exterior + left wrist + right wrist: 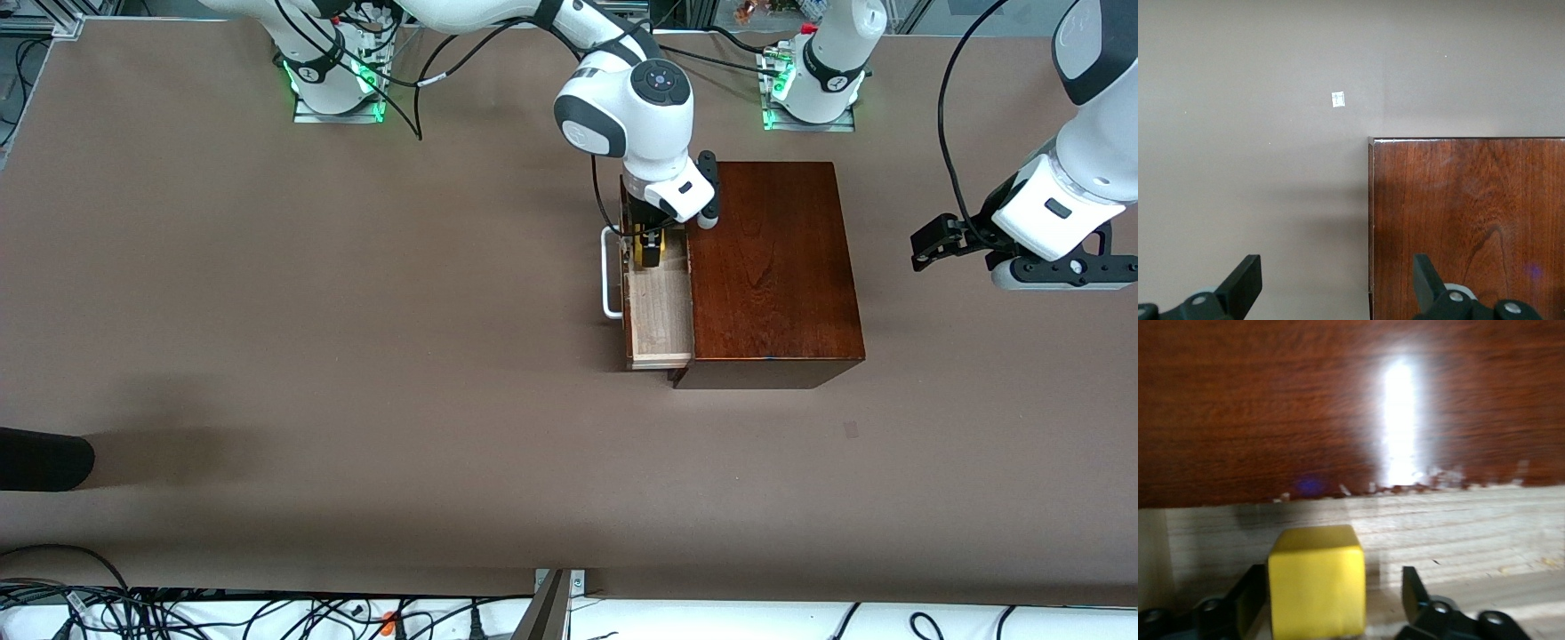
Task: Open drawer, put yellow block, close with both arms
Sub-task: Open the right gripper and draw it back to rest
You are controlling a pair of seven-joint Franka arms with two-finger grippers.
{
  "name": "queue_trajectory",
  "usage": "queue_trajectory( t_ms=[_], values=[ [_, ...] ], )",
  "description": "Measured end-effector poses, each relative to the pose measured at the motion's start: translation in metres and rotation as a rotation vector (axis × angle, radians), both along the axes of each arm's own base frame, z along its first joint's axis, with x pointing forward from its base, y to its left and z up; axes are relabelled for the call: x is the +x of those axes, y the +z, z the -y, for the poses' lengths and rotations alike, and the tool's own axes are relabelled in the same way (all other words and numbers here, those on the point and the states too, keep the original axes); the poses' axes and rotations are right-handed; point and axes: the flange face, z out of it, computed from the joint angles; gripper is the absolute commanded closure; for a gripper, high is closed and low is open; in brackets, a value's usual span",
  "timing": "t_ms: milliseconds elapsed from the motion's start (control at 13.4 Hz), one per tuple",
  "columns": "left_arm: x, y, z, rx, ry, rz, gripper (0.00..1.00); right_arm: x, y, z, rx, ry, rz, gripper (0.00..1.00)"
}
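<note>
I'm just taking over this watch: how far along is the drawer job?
Done: the pale-wood drawer with the white handle stands pulled out of the dark reddish-brown wooden box. In hand: the right gripper is down in the drawer, with the small yellow block between its open fingers. Left: withdraw and push the drawer shut with both arms. The left gripper waits open over the box's edge.

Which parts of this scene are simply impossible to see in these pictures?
- Front view: the right gripper, down in the open drawer, covers most of the yellow block.
- Right wrist view: the block's underside is cut off by the picture's edge.
- Front view: the wooden box hides the drawer's inner end.
- Left wrist view: the waiting left gripper sees only box and table; no drawer.
</note>
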Motion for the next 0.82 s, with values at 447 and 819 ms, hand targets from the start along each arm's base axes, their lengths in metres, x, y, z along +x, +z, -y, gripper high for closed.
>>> queue_trajectory(
  t_ms=[447,819],
  values=[
    [0.0,0.0,0.0,0.0,0.0,0.0,0.0,0.05,0.153,0.076,-0.018,-0.17,-0.075,0.0],
    [0.0,0.0,0.001,0.0,-0.001,0.0,0.0,0.178,0.223,0.258,0.057,-0.459,-0.079,0.0]
  ],
)
